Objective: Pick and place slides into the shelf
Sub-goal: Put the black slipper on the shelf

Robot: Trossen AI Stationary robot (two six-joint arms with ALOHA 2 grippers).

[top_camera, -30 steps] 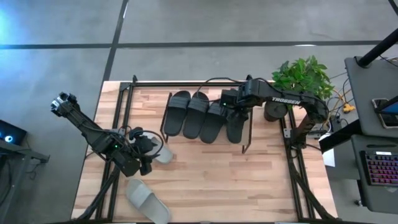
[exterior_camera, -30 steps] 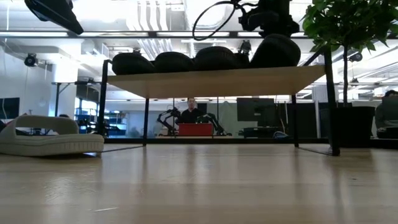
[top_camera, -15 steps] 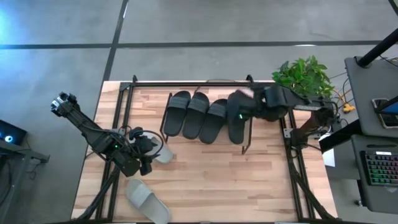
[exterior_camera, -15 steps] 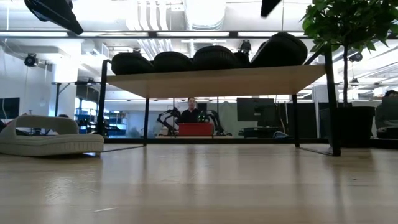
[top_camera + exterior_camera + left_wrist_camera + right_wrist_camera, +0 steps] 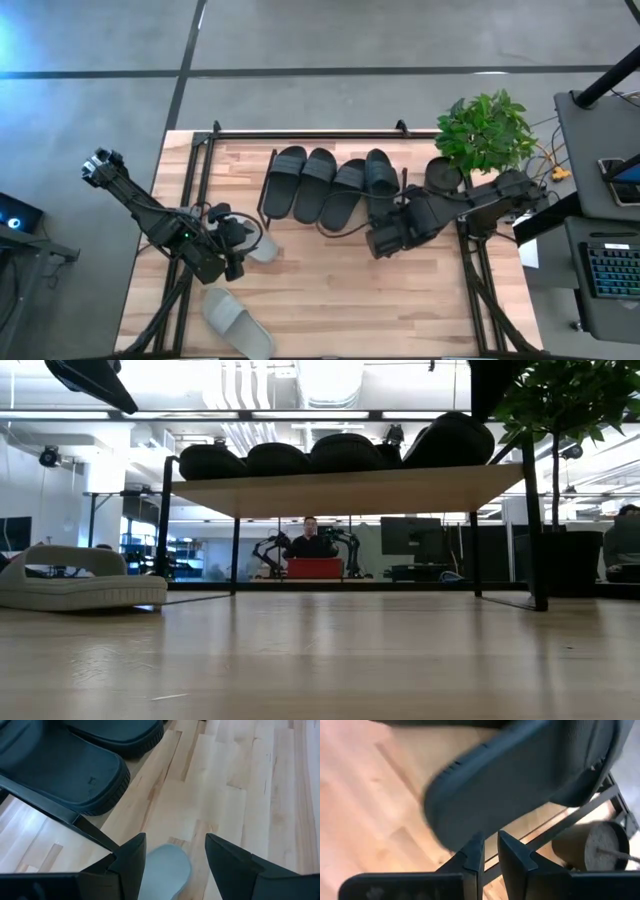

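Fingers of the right gripper (image 5: 489, 852) stand almost together with only a thin slit between them, pinching nothing; in the right wrist view a dark slide's sole fills the space just beyond their tips. From above, the right gripper (image 5: 383, 240) sits over the desk (image 5: 330, 300) just in front of the shelf's right end, its fingers over the near end of the rightmost dark slide.

The shelf (image 5: 340, 488) carries four dark slides (image 5: 330, 185) side by side on its light wooden top board. The three on the left lie close together, slightly fanned. The fourth dark slide (image 5: 381, 172), at the right end, sits a little farther back than its neighbours; in the low view it (image 5: 450, 440) looks tilted, with one side raised. The lower level under the board holds nothing that the low view shows.

The left gripper (image 5: 238, 246) hangs over the desk's left part, its fingers (image 5: 131, 860) about half open and closed on nothing. A light grey slide (image 5: 162, 877) lies on the desk between and just beyond them, with the shelf's black frame and two dark slides farther on. A second light grey slide (image 5: 238, 322) lies near the desk's front left edge, apart from the shelf.

A potted plant (image 5: 485, 130) stands beside the shelf's right end. Beyond the desk, a person (image 5: 310, 542) sits behind a red box.
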